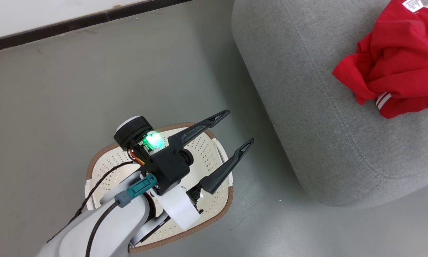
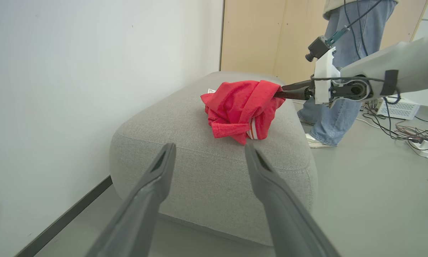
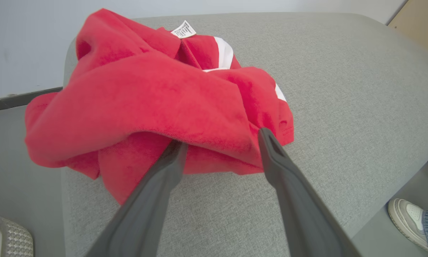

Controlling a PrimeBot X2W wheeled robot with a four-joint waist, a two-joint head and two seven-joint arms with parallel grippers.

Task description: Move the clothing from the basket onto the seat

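Note:
The red clothing (image 1: 396, 64) lies crumpled on the light-grey seat (image 1: 306, 107), its white stripe trim showing. My right gripper (image 3: 221, 141) stands open at the bundle's near edge, one fingertip tucked under a fold of the clothing (image 3: 156, 96). From the left wrist view this right gripper (image 2: 281, 94) reaches into the clothing (image 2: 242, 107) from the right. My left gripper (image 1: 240, 126) hangs open and holds nothing, above the cream basket (image 1: 214, 210) on the floor beside the seat. My arm hides much of the basket's inside; the bare parts hold no fabric.
A person in jeans (image 2: 346, 71) stands past the seat's far end, one shoe (image 3: 410, 217) near its corner. Cables and a power strip (image 2: 421, 142) lie on the grey floor there. A white wall with dark skirting (image 1: 74, 21) runs behind.

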